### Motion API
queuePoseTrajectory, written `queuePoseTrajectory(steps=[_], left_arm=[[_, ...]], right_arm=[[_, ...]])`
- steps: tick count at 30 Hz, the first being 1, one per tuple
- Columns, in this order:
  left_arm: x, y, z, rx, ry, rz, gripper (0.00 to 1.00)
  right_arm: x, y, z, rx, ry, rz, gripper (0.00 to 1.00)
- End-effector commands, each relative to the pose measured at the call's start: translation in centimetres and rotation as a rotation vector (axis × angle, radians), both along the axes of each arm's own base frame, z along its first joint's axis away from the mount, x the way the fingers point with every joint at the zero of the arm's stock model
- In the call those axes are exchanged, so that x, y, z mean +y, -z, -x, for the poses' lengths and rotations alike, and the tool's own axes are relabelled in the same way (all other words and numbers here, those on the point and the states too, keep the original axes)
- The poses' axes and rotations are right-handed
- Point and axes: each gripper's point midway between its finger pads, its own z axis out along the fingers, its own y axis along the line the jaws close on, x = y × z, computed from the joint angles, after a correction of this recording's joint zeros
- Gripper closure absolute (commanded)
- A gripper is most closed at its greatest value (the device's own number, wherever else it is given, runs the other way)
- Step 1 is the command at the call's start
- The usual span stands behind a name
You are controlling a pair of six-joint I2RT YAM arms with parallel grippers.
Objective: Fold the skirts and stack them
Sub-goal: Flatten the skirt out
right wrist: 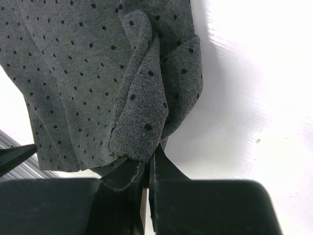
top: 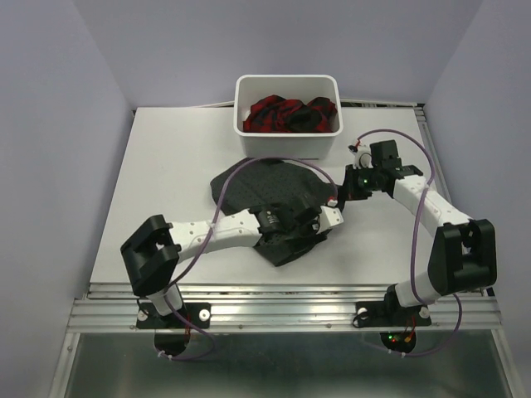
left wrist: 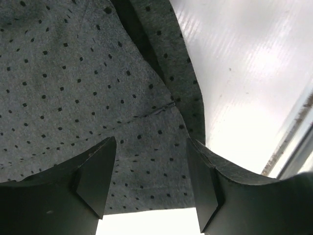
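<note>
Tub (top: pixel 286 146) blocks far side; grey skirt (top: pixel 265 186) centre; left table (top: pixel 166 191) seemingly free.

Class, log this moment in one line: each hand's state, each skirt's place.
left hand open over grey skirt | right hand shut on grey skirt edge | grey skirt on table | plaid skirt in white tub

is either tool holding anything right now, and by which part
The right tool pinches a bunched edge of the grey dotted skirt. The left tool is open over it, holding nothing.
</note>
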Motion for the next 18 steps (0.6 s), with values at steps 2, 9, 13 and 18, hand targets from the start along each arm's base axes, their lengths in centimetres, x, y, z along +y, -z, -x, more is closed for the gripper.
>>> queuePoseTrajectory(steps=[2,9,13,18], left_arm=[[-1.0,-0.3,-1.1,-0.117,-0.057,-0.004,0.29],[-2.0,1.2,0.1,-0.065,-0.017,-0.019,0.29],[-2.0,2.2,-0.2,-0.075,-0.034,-0.05,0.3],[-2.7,2.5,0.8,-0.055,0.021,-0.053,0.29]], right_arm=[[0.8,-0.2,0.9,0.003,-0.03,-0.041,0.99],[1.0,0.3,1.4,0.018,-0.028,-0.055,0.99],[1.0,0.2,1.2,0.016,-0.026,-0.057,0.99],[1.0,0.3,1.1,0.019,-0.026,-0.056,0.99]])
